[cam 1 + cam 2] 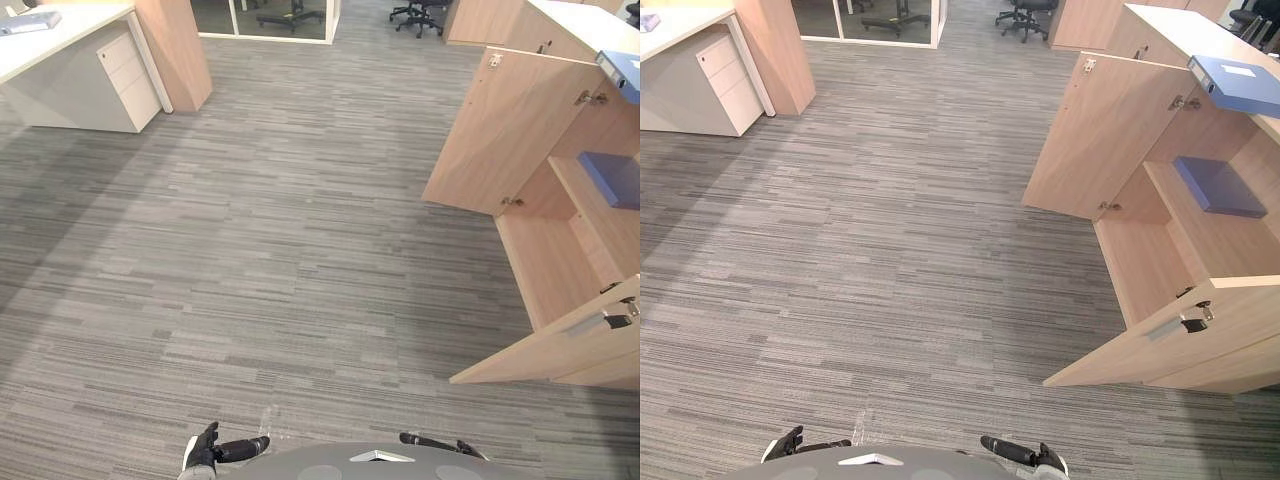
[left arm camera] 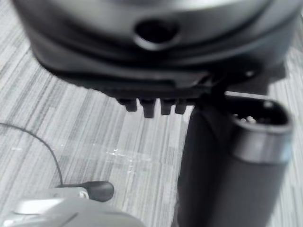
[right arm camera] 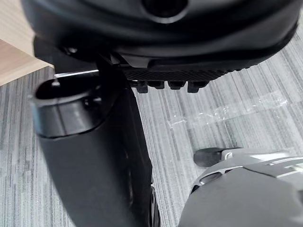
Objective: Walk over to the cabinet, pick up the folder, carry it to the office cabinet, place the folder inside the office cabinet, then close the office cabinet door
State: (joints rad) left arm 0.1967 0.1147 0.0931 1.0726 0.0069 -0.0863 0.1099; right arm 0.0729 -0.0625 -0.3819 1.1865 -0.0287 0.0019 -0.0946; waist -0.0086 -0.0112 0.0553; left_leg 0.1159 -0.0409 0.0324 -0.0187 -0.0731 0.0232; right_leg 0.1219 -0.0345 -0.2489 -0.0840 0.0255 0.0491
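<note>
At the far left stood a white desk [image 1: 75, 22] with a pale flat item [image 1: 27, 22] on top that I could not identify. A white drawer unit [image 1: 130, 75] sat beneath the desk, and a tall wooden panel [image 1: 175, 50] rose just beside it.

My left hand [image 1: 205, 452] hung low at the near edge, above the carpet. Its fingers [image 2: 147, 108] were loosely extended, the thumb [image 2: 236, 165] stood apart from them, and the hand held nothing.

Grey striped carpet [image 1: 260, 250] covered the wide open floor in the middle. Black office chairs [image 1: 418, 15] stood far back.

My right hand [image 1: 1015, 452] hung low on the other side, well apart from the left. Its fingers [image 3: 170, 85] were relaxed and straight, with the thumb [image 3: 90, 151] out to the side. That hand was empty too.

To the right stood the wooden office cabinet [image 1: 1140, 265], with both doors swung wide open. The far door [image 1: 1090, 140] angled out over the carpet. The near door [image 1: 1170, 345] jutted toward me and showed a metal handle [image 1: 1165, 328].

The blue folder [image 1: 1218, 185] lay flat on the shelf inside the cabinet, touched by neither hand. A second folder [image 1: 1240, 85], also blue, rested on the cabinet's top, above the shelf.
</note>
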